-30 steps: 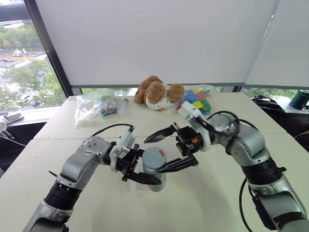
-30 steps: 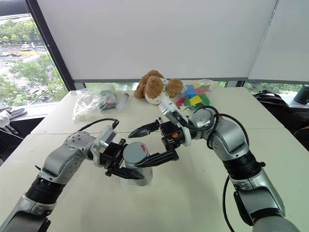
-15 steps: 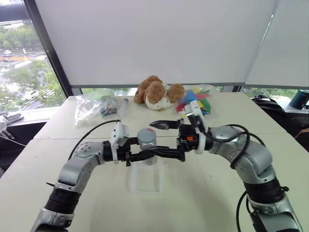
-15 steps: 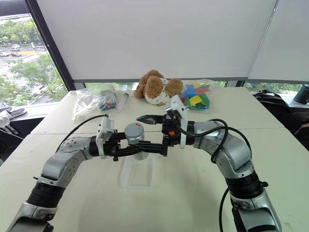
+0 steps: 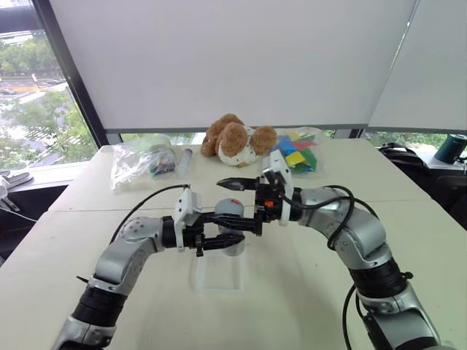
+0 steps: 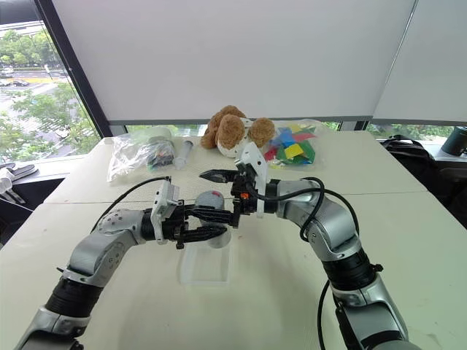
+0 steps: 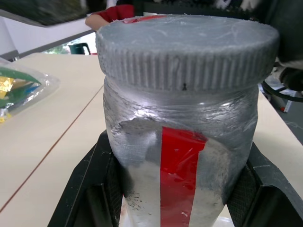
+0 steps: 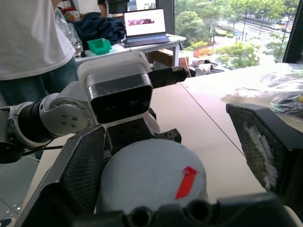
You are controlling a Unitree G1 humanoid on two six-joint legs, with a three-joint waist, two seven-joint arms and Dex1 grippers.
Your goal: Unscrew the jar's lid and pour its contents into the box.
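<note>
Above the pale table (image 5: pixel 73 219), over the clear plastic box (image 5: pixel 217 274) lying between the two arms, the unscrewing step is in hand and has not yet begun to turn. Going from largest to smallest: at the table's far edge sit a brown plush toy (image 5: pixel 235 140), a bag of coloured pieces (image 5: pixel 298 154) and a clear bag of oddments (image 5: pixel 139 162), all well apart from the work. Nearer, the left gripper (image 5: pixel 219 240) reaches in level from the left with its fingers clamped on the body of the jar (image 7: pixel 182 156), holding it upright just above the box; the left wrist view shows the red stripe and the ribbed lid (image 7: pixel 187 49) fully seated. The right gripper (image 6: pixel 217 195) comes in from the opposite side with its fingers spread wide, one on each side of the lid but, as far as I can tell, not pressing on it. The contents are hidden inside the silvery wall. I judge the next move calls for the right fingers to close squarely on the lid's ribbed rim and twist while the left hand holds firm. Compared with a second ago, the jar has been brought from a tilted pose to upright and carried farther from the robot, and the right gripper has swung round to bracket the lid.
</note>
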